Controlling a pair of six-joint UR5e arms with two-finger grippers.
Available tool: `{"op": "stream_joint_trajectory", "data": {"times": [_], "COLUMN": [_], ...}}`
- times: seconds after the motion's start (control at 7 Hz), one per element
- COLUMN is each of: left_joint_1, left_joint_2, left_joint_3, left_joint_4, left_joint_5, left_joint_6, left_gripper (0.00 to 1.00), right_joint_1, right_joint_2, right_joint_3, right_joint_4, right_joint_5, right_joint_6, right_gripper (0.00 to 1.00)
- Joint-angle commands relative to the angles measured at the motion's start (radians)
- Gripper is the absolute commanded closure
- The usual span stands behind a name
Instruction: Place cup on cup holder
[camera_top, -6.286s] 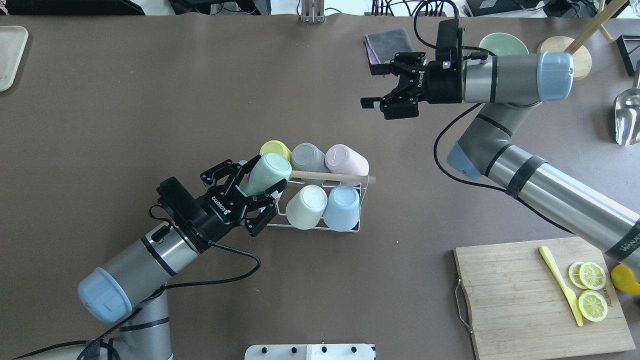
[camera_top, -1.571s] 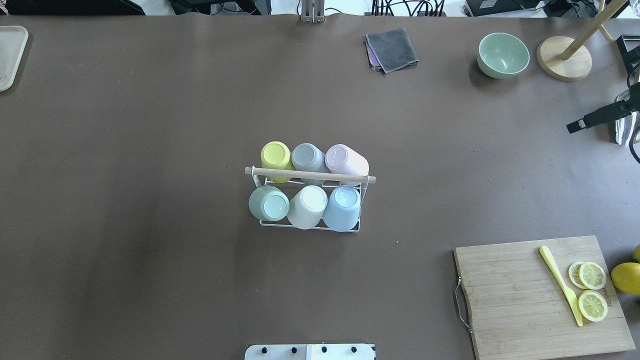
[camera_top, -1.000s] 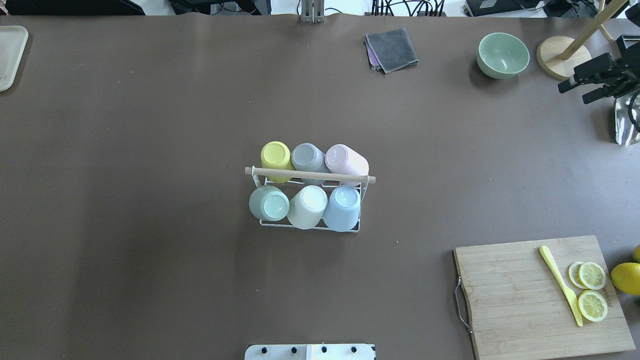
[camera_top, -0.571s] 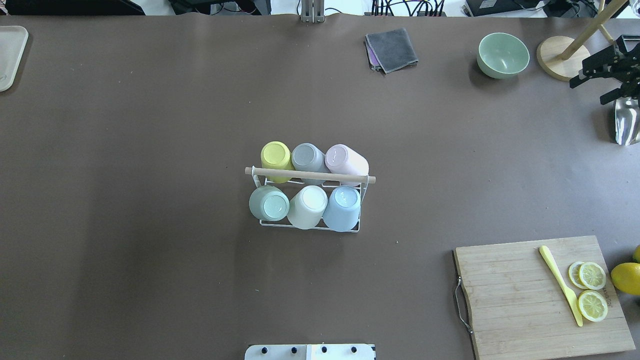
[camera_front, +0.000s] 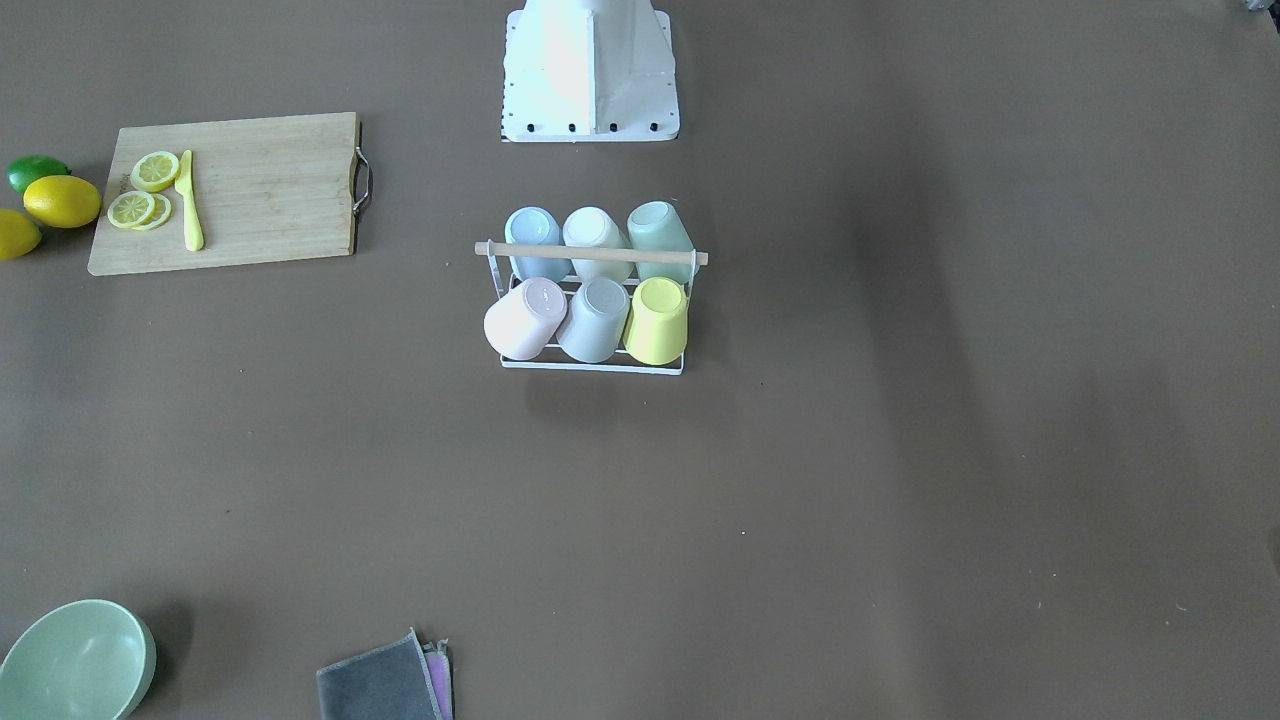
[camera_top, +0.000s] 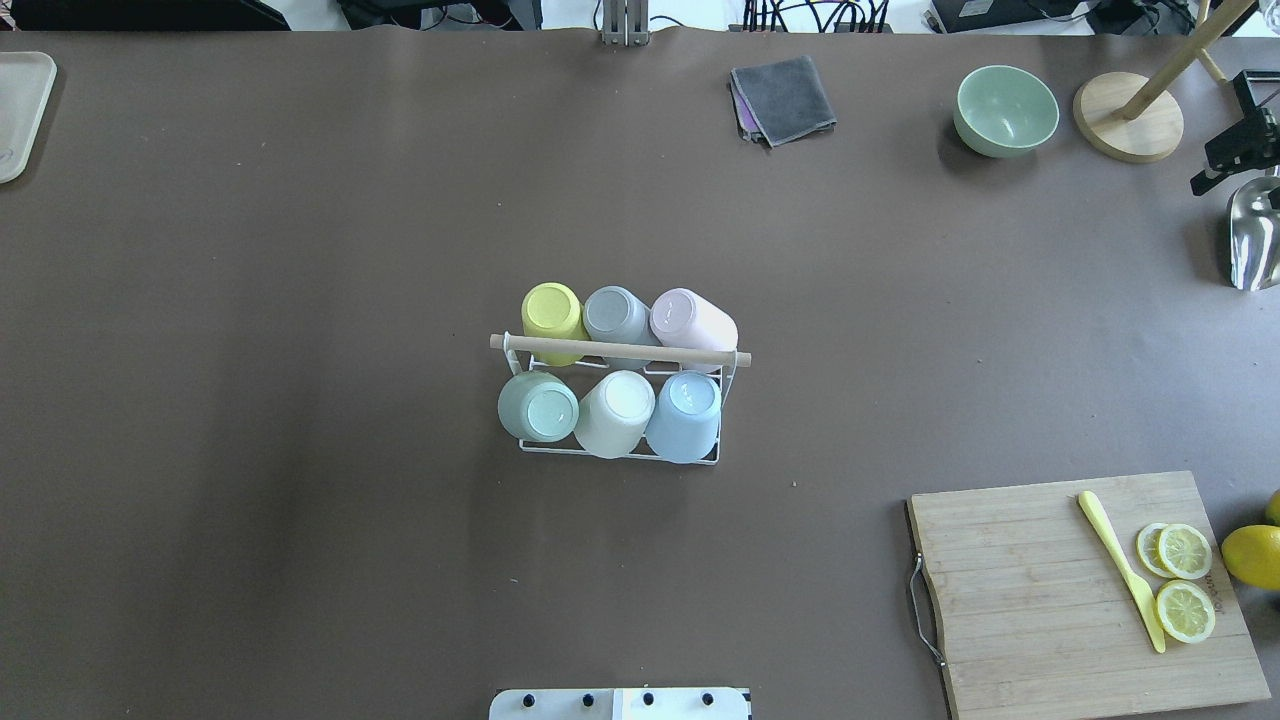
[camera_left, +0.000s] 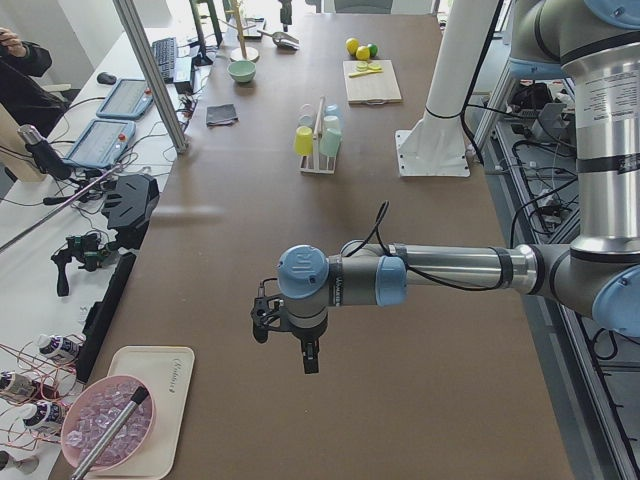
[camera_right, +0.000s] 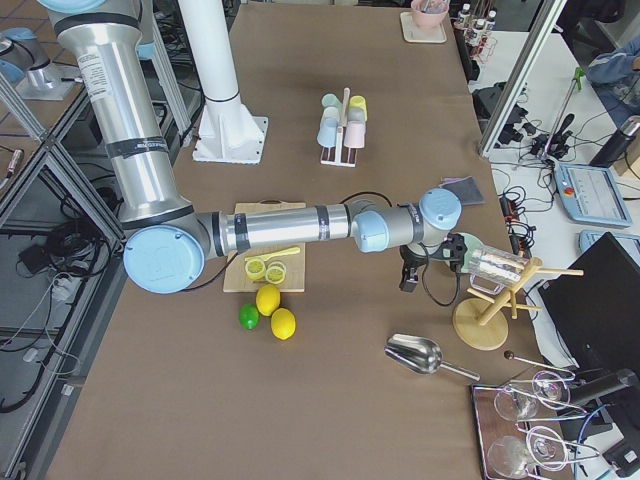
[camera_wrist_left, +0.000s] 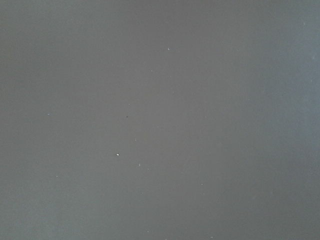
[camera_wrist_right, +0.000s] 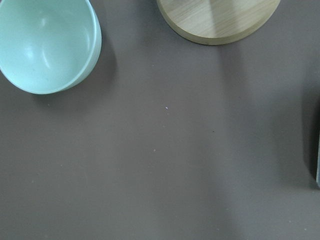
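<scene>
cup holder (camera_top: 620, 350) with six cups (camera_top: 614, 412)

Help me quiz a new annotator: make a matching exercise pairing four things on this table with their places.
Things:
1. mint cup
2. yellow knife
3. green bowl
4. grey cloth

Places:
A. beside lemon slices on the cutting board
B. next to the round wooden base
C. upside down on the cup holder
D. on top of a purple cloth

Pairs: 1-C; 2-A; 3-B; 4-D.

Left claw (camera_left: 291, 340) above brown table (camera_left: 420, 400)
</scene>
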Motion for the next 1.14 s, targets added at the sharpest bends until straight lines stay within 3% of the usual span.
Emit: {"op": "stream_joint_trajectory", "data": {"times": [0.0, 0.29, 0.57, 0.71, 1.0], "left_joint_1": [0.018, 0.018, 0.018, 0.018, 0.018], "left_joint_2": [0.007, 0.010, 0.006, 0.004, 0.001], "left_joint_3": [-0.016, -0.007, -0.004, -0.001, -0.003], "left_joint_4": [0.003, 0.000, 0.002, 0.000, 0.000], "left_joint_5": [-0.002, -0.003, -0.002, -0.002, 0.000], "left_joint_6": [-0.005, -0.001, -0.002, -0.002, -0.002], "left_gripper": [0.02, 0.02, 0.02, 0.02, 0.02], "right_joint_1": [0.083, 0.122, 0.172, 0.173, 0.179], "right_joint_2": [-0.023, -0.153, -0.232, -0.243, -0.244], "right_joint_3": [0.076, 0.145, 0.145, 0.138, 0.116], "right_joint_4": [-0.207, -0.200, -0.200, -0.198, -0.195], "right_joint_5": [-0.080, -0.080, -0.120, -0.189, -0.218], "right_joint_6": [-0.360, -0.413, -0.450, -0.442, -0.441], "right_gripper": [0.00, 0.00, 0.00, 0.00, 0.00]}}
